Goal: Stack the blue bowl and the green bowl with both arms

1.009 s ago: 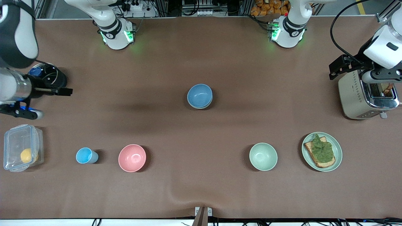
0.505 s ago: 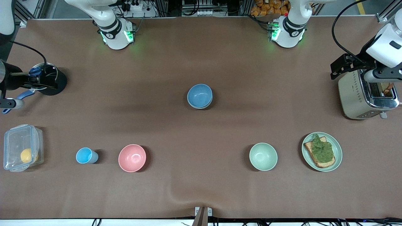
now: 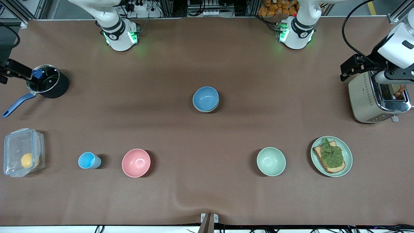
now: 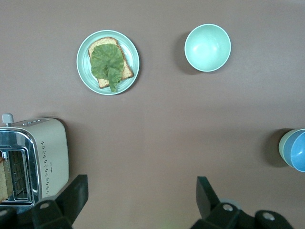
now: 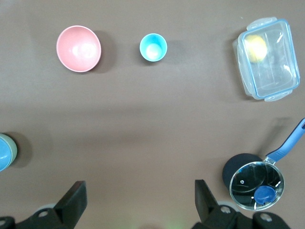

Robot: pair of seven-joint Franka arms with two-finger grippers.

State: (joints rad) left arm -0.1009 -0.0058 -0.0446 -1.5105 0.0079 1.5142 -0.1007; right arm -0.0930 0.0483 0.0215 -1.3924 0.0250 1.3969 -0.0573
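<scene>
Found blue bowl (image 3: 205,97) nested in green bowl (image 4: 284,148) mid-bench. Saw left jaws spread beside toaster (image 3: 365,100), right jaws spread beside pot (image 3: 53,89).

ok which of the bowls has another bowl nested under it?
The blue bowl mid-table. A green bowl's rim shows beneath it. The pink bowl and mint bowl sit alone, nearer the front camera.

You see a brown table (image 3: 207,58). On it sit a mid-blue bowl (image 3: 205,98) nested in a sage-green bowl (image 4: 284,147), a pink bowl (image 3: 136,162), a pale mint bowl (image 3: 271,161) and a light-blue cup (image 3: 86,160). A cream toaster (image 3: 365,102) shows a dotted pattern. A black pot (image 3: 48,85) has a blue handle.
</scene>
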